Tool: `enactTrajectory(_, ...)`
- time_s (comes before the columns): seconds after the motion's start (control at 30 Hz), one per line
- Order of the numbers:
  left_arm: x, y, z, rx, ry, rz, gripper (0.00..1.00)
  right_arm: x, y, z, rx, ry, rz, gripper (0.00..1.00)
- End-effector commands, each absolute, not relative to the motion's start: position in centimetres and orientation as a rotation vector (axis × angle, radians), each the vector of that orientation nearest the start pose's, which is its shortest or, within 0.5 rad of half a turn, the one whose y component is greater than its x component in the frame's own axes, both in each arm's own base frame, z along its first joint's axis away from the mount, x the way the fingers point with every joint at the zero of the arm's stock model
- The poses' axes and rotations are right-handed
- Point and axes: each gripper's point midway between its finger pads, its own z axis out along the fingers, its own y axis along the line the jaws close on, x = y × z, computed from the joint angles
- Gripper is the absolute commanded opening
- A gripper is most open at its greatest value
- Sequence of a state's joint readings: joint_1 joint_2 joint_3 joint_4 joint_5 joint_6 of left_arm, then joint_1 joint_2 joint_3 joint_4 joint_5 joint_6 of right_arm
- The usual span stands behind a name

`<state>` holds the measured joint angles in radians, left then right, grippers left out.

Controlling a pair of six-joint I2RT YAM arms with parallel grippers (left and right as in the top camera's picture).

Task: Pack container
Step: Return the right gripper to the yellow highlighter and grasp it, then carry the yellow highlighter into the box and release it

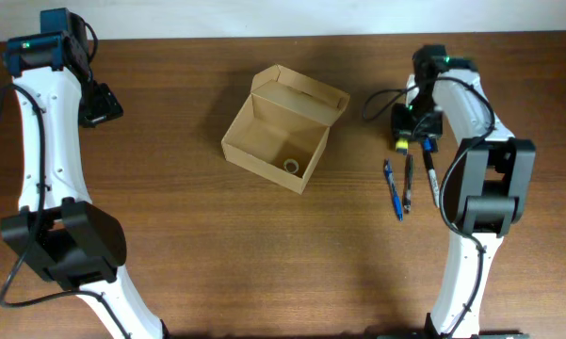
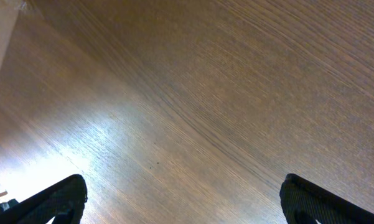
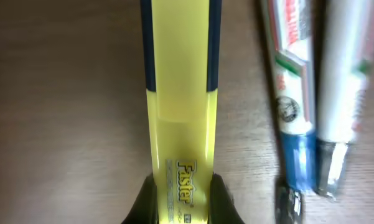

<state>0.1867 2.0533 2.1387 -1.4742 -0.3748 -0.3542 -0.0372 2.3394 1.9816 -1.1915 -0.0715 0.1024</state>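
right gripper (image 3: pixel 182 196) clamps yellow pen (image 3: pixel 180 93) | left gripper (image 2: pixel 187 202) wide | container (image 1: pixel 262 162) between, apart

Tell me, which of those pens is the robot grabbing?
The yellow highlighter, pinched between the right fingers; the blue pen and the rest lie loose beside it.

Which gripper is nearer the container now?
Right. The right gripper, shut on a yellow highlighter, is just beyond the lid side of the container; the left gripper hangs open, farther off on the opposite side.

Pens (image 1: pixel 407 184) right of the container (image 1: pixel 268 132), well apart
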Motion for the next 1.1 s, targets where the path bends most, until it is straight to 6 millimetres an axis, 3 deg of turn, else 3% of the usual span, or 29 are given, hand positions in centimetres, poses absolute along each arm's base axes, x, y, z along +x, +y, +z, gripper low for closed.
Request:
enactTrajectory(0.0,40.4,14.5,19.3,-0.815,2.781,0.540,1.00,49.2,1.9,11.1,0.102,2.936,0.161,0.04)
enactTrajectory(0.13,40.4,14.5,19.3,-0.815,2.781,0.539,1.00,49.4,4.8,17.0,-0.047,2.859,0.166,0.04)
enactTrajectory(0.2,40.4,14.5,19.3,-0.815,2.781,0.539,1.00,48.8,7.8,20.1,-0.202,2.804,0.170,0.04)
enactTrajectory(0.3,40.4,14.5,19.3,-0.815,2.781,0.539,1.00,47.7,12.6,22.9,-0.453,2.720,0.176,0.04)
enactTrajectory(0.37,40.4,14.5,19.3,-0.815,2.781,0.539,1.00,46.8,15.6,23.3,-0.626,2.675,0.175,0.04)
enactTrajectory(0.4,40.4,14.5,19.3,-0.815,2.781,0.539,1.00,45.7,18.4,23.1,-0.812,2.631,0.170,0.04)
enactTrajectory(0.47,40.4,14.5,19.3,-0.815,2.781,0.539,1.00,44.7,20.6,22.4,-0.973,2.596,0.165,0.04)
enactTrajectory(0.63,40.4,14.5,19.3,-0.815,2.781,0.539,1.00,42.5,24.4,19.3,-1.298,2.540,0.153,0.04)
enactTrajectory(0.83,40.4,14.5,19.3,-0.815,2.781,0.539,1.00,41.3,25.9,13.8,-1.445,2.583,0.155,0.04)
enactTrajectory(1.07,40.4,14.5,19.3,-0.815,2.781,0.539,1.00,39.9,25.9,7.6,-1.513,2.651,0.161,0.04)
